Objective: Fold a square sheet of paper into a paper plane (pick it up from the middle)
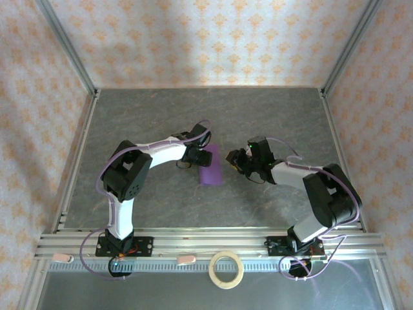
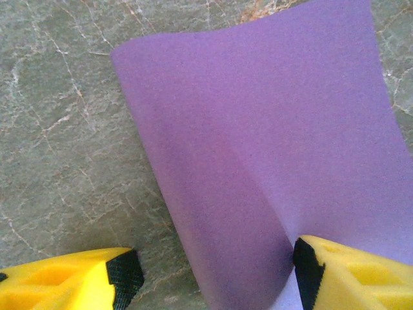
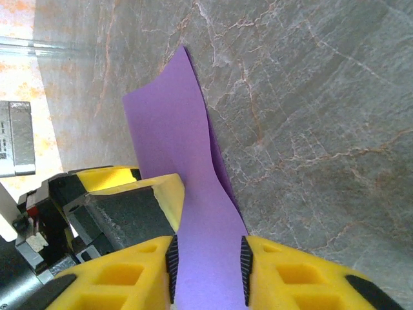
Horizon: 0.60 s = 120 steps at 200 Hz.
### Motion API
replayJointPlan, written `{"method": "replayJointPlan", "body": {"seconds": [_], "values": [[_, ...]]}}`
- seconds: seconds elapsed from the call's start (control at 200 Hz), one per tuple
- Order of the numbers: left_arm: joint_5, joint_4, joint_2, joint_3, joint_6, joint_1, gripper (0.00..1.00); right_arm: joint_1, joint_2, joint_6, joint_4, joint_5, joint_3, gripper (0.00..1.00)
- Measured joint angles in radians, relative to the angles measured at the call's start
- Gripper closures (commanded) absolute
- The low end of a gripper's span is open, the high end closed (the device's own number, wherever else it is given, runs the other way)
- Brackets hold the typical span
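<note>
By the near rail lies a tan tape ring [image 1: 226,269]. Further, at the middle of the table [image 1: 148,116], the square sheet of paper [image 1: 211,168] bends upward between the claws. The left gripper [image 2: 216,271] is wide, one pad touching it; the right gripper [image 3: 208,252] is narrow, above and just right of it, and does not grip it.

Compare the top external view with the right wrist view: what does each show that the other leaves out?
Top external: the left arm and right arm from base to wrist, the tan tape ring at the near edge, and the left gripper and right gripper meeting at the square sheet of paper from opposite sides. Right wrist: close up, the sheet curls up off the table and lies beyond the right gripper's black pads. Shared: the purple sheet, both grippers, the grey marbled table.
</note>
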Motion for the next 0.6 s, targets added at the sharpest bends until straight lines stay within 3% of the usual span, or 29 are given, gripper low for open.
{"method": "replayJointPlan", "body": {"seconds": [0.085,0.601], "values": [[0.003,0.0,-0.001,0.0,0.002,0.0,0.28,0.004,0.01,-0.005,0.008,-0.006,0.004,0.83],[0.008,0.0,-0.003,-0.002,0.008,0.0,0.27,0.098,0.275,-0.019,-0.006,-0.021,0.204,0.99]]}}
